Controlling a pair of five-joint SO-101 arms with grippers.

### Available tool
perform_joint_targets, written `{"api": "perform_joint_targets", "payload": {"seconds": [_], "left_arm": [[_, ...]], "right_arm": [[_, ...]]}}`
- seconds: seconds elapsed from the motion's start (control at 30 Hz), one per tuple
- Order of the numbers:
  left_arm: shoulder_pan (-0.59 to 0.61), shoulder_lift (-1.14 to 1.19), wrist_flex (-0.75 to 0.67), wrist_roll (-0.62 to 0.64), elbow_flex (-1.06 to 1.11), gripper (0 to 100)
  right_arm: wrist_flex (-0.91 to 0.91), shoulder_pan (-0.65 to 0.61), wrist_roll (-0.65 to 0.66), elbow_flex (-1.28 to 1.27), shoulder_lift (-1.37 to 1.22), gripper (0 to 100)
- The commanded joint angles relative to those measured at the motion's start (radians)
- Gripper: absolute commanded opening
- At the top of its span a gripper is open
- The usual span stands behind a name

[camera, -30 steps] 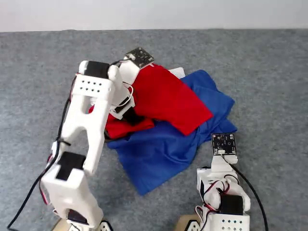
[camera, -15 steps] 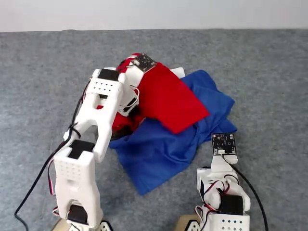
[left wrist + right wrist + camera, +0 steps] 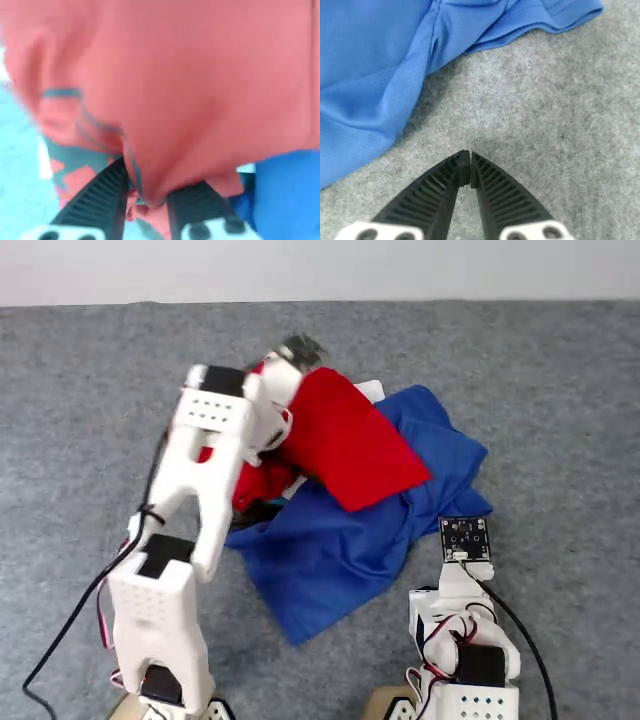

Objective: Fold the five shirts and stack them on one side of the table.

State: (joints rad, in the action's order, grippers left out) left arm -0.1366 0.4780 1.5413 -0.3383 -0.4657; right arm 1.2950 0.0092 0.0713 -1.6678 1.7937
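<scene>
Left gripper (image 3: 147, 194) is clamped on a fold of the red shirt (image 3: 345, 445), with cloth pinched between both fingers. The red shirt drapes across the blue shirt (image 3: 330, 550), heaped together in the middle of the worktop (image 3: 560, 390). My right gripper (image 3: 465, 170) has its tips pressed together on nothing, low over bare grey worktop just beside the blue shirt's hem.
</scene>
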Motion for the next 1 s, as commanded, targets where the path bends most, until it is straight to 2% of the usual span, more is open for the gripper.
{"api": "perform_joint_targets", "payload": {"seconds": [0.0, 0.3, 0.6, 0.97], "left_arm": [[0.072, -0.121, 0.014, 0.052, -0.108, 0], [0.367, -0.227, 0.014, 0.11, -0.214, 0], [0.703, -0.276, 0.028, 0.086, -0.217, 0], [1.033, -0.278, 0.028, 0.048, -0.275, 0]], "right_arm": [[0.008, 0.001, 0.009, -0.015, 0.007, 0.9], [0.008, 0.001, 0.009, -0.015, 0.007, 0.9], [0.008, 0.001, 0.009, -0.015, 0.007, 0.9], [0.008, 0.001, 0.009, -0.015, 0.007, 0.9]]}}
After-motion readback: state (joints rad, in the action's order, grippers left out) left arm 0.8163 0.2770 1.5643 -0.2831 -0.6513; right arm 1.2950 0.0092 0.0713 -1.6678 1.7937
